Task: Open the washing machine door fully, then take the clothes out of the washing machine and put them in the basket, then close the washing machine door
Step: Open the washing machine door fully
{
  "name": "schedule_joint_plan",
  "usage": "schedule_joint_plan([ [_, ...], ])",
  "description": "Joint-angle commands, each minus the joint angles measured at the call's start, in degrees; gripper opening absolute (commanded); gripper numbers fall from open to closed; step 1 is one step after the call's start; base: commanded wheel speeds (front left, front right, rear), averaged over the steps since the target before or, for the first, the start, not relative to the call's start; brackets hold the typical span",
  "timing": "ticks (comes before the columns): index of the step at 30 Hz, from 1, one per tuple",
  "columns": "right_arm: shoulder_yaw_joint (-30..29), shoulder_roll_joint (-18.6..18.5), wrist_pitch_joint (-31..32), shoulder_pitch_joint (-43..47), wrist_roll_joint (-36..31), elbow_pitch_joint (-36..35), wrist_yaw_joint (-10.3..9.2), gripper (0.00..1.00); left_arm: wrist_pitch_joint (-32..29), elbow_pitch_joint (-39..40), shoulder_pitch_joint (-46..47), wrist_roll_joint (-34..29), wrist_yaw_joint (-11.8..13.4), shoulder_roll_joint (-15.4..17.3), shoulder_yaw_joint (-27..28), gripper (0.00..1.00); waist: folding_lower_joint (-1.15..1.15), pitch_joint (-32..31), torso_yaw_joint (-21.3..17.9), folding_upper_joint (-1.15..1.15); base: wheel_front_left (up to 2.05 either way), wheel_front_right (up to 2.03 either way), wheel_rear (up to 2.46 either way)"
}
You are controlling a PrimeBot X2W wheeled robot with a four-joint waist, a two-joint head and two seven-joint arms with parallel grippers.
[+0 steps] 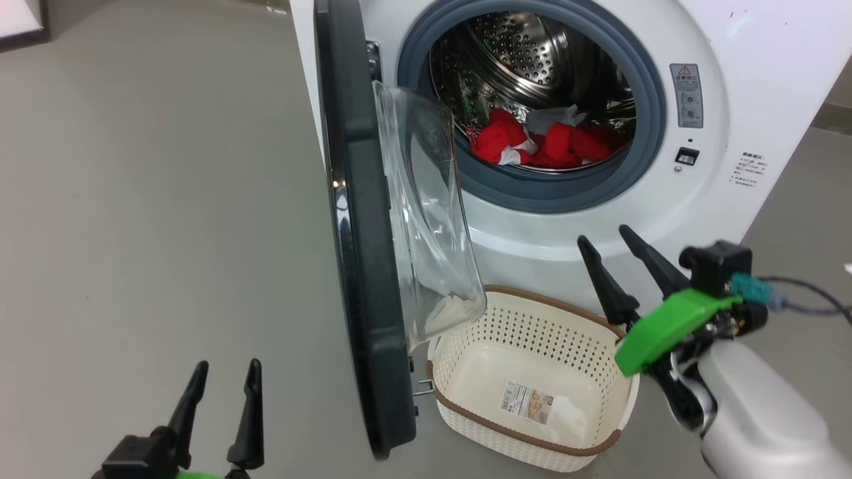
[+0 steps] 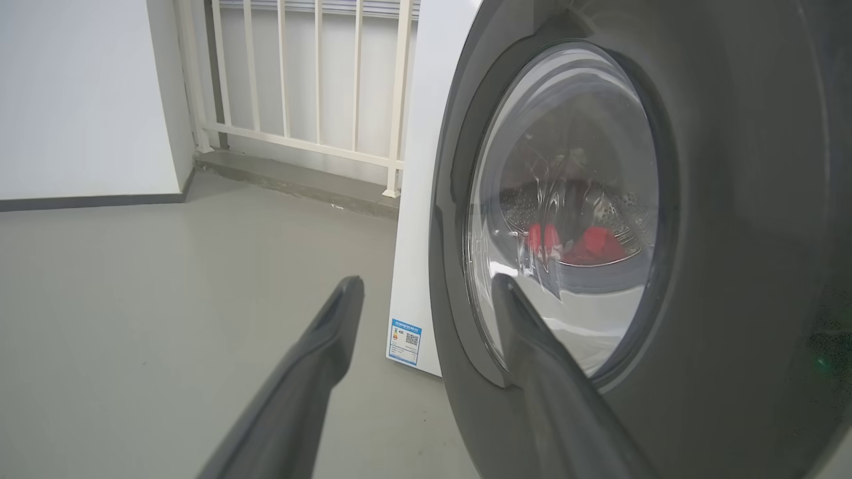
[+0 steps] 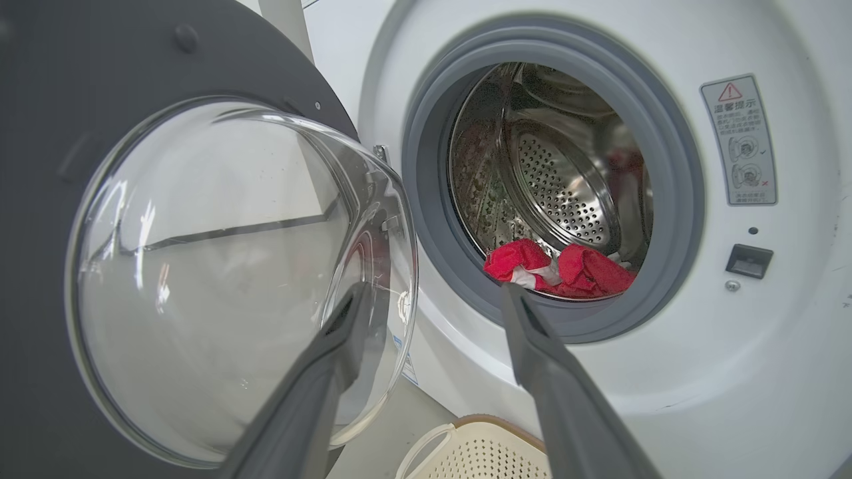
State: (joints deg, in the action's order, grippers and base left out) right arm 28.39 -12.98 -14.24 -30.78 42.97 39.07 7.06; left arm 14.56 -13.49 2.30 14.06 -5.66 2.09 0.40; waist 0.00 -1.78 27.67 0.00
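The washing machine (image 1: pixel 745 73) stands ahead with its door (image 1: pixel 363 279) swung open toward me, edge-on, its clear bowl window (image 3: pixel 219 279) bulging to the right. Red and white clothes (image 1: pixel 542 143) lie at the front of the steel drum (image 3: pixel 566 193). The cream basket (image 1: pixel 532 379) sits empty on the floor below the drum opening. My right gripper (image 1: pixel 602 243) is open above the basket's right rim, fingers pointing up at the machine front, nothing between them. My left gripper (image 1: pixel 226 369) is open at the lower left, on the door's outer side (image 2: pixel 732 219).
Grey floor (image 1: pixel 153 199) spreads wide to the left of the door. A white railing (image 2: pixel 299 80) and a wall stand behind the machine's left side. A latch slot (image 1: pixel 686 156) and warning label (image 1: pixel 685 93) sit right of the drum opening.
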Motion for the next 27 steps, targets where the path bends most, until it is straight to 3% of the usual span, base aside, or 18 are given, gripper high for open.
schedule_joint_plan([
  [1, -4.69, 1.74, -0.73, 3.93, -6.47, -3.39, 0.43, 1.00, 0.44, 1.07, 1.54, -0.67, -0.57, 0.78, 2.12, 1.00, 0.00, 0.06, 0.02, 0.00, 0.00, 0.00, 0.00],
  [8, -16.61, 7.18, -0.74, 12.87, -20.23, -11.53, 0.43, 1.00, 0.44, 0.79, 1.92, -0.69, -0.79, 0.78, 1.84, 1.00, 0.00, 0.12, 0.15, 0.00, 0.00, 0.00, 0.00],
  [27, -19.07, 10.05, -0.75, 20.49, -24.21, -14.59, 0.43, 1.00, 0.44, -0.16, 1.83, -1.61, -1.25, 0.78, 1.74, 1.00, 0.00, -0.92, -0.09, 0.00, 0.00, 0.00, 0.00],
])
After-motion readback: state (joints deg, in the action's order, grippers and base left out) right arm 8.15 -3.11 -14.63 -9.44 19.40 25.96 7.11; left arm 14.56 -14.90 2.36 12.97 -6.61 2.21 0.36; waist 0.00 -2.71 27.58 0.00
